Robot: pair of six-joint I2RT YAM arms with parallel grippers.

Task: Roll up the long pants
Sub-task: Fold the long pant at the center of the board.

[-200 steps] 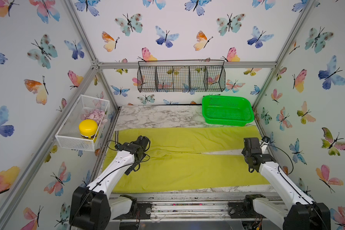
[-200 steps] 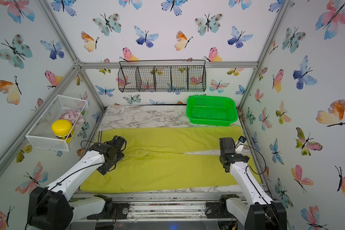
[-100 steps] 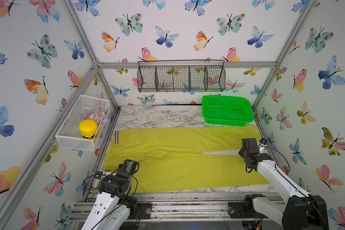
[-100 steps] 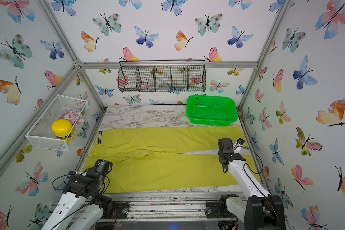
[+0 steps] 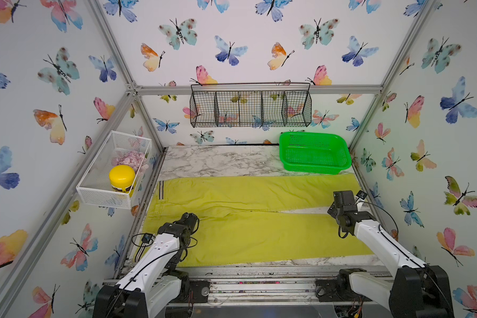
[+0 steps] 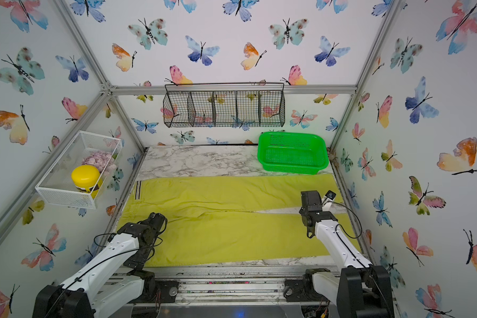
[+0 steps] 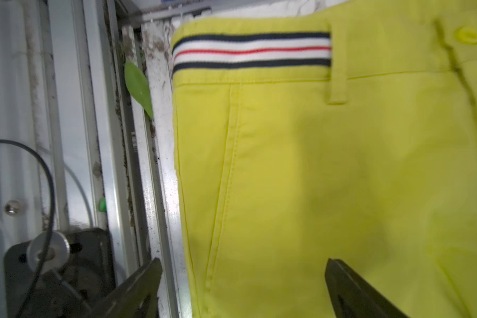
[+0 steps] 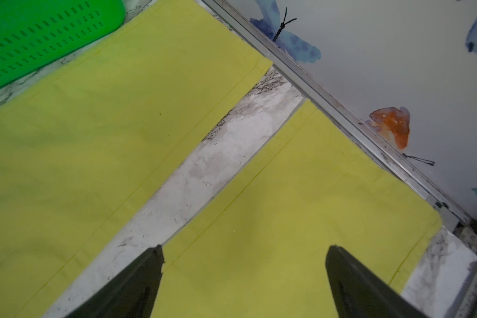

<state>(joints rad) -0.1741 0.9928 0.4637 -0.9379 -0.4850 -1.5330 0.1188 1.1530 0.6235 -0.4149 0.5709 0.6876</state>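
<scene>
The long pants lay flat on the table, stretched side to side — my left gripper was over the waist, my right gripper over the leg ends, both jaws wide apart

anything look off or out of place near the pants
One oddity: a green leaf-shaped scrap lies in the metal rail beside the striped waistband of the long pants, in the left wrist view. The pants themselves lie flat, unrolled, legs slightly apart.
</scene>
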